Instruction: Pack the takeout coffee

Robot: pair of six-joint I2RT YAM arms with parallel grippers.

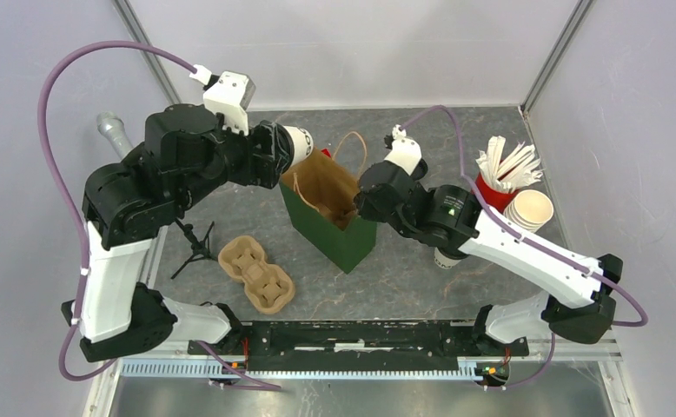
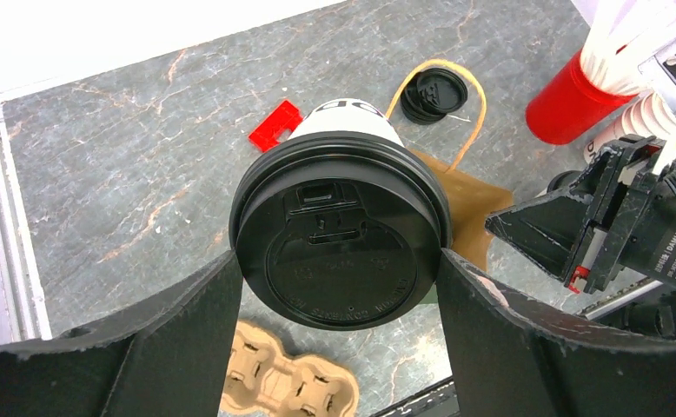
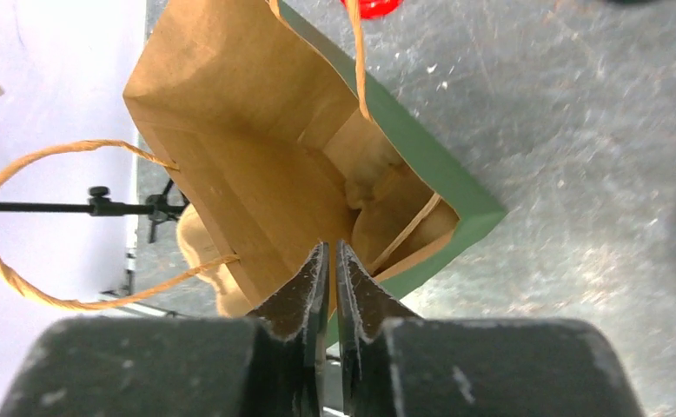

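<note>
My left gripper [image 1: 284, 149] is shut on a takeout coffee cup [image 1: 299, 141], cream-white with a black lid, held tilted on its side just above the left rim of the paper bag [image 1: 345, 236]. In the left wrist view the black lid [image 2: 341, 254] faces the camera between my two fingers [image 2: 187, 339]. The bag is green outside, brown inside, and stands open. My right gripper [image 3: 330, 257] is shut on nothing, over the bag's near rim [image 3: 256, 226]; in the top view it sits at the bag's right edge [image 1: 362, 205].
A tan pulp cup carrier [image 1: 257, 274] lies left of the bag. A red cup of white sticks [image 1: 496, 185] and a stack of lidless cups [image 1: 531, 209] stand at right. Another white cup [image 1: 445, 258] shows partly under the right arm. Loose black lids [image 2: 434, 89] and a red piece [image 2: 275, 127] lie behind the bag.
</note>
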